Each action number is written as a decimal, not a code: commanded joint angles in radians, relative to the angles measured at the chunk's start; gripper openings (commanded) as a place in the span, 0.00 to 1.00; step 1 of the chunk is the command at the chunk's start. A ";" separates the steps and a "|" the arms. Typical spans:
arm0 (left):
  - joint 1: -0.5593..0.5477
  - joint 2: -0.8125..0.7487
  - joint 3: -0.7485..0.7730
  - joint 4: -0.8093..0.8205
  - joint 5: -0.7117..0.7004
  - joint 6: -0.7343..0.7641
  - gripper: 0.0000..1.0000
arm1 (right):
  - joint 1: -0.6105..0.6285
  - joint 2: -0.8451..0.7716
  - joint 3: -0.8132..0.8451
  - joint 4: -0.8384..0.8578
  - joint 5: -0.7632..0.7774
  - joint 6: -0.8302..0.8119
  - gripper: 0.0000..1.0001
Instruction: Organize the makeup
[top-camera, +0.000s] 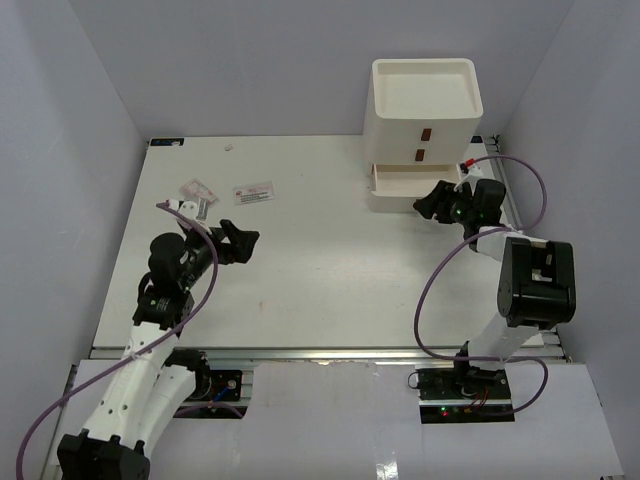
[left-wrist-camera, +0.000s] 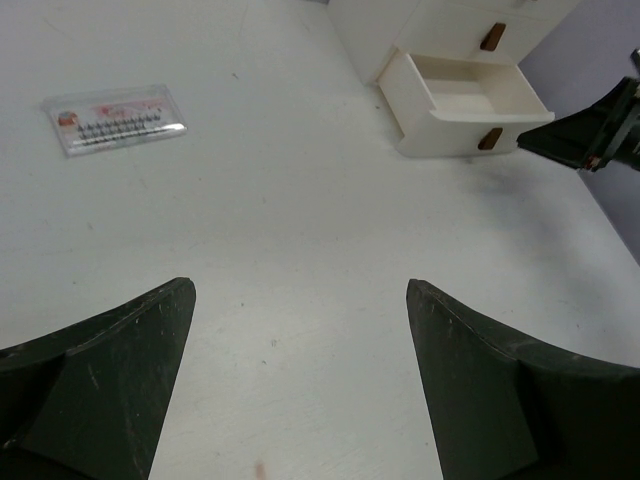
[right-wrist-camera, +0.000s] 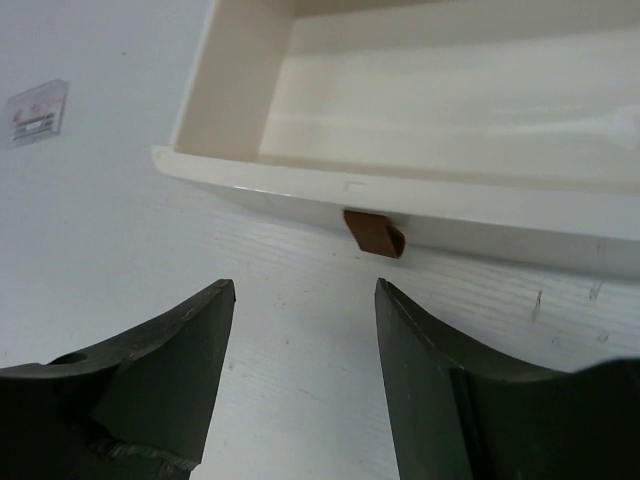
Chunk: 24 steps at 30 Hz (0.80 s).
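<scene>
- The white flat surface (top-camera: 330, 290) runs wall to wall, boxed in by pale lilac walls (top-camera: 70, 150) on the left, far and right sides. A metal rail (top-camera: 320, 352) marks its near edge.
- The left gripper (top-camera: 245, 243) hangs over the left half with its jaws spread wide and nothing between them.
- Beyond it and to its left lies a crumpled flat white packet with reddish marks (top-camera: 198, 193).
- A second flat white packet with a red label (top-camera: 253, 193) sits just ahead of the left gripper. It lies flat and apart from the first, and the left wrist view shows it ahead-left (left-wrist-camera: 115, 118).
- The right gripper (top-camera: 425, 203) has its jaws parted and holds nothing.
- Right in front of it is the pulled-out bottom drawer (top-camera: 400, 182) of the white plastic drawer unit (top-camera: 425, 100). The brown tab handle (right-wrist-camera: 375, 233) is just ahead of the fingertips, not touching.
- The drawer unit stands at the far wall near the right corner, and the right wall is close beside the right gripper's arm.
- A broad stretch of bare surface lies between the two grippers.
</scene>
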 joint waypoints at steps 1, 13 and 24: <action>0.004 0.131 0.033 0.006 0.074 -0.049 0.98 | -0.007 -0.183 0.046 -0.130 -0.156 -0.216 0.66; 0.009 0.717 0.330 -0.092 -0.063 -0.442 0.98 | 0.017 -0.427 0.191 -0.640 -0.348 -0.594 0.68; 0.065 1.345 1.091 -0.685 -0.395 -0.954 0.98 | -0.008 -0.615 -0.034 -0.484 -0.243 -0.613 0.81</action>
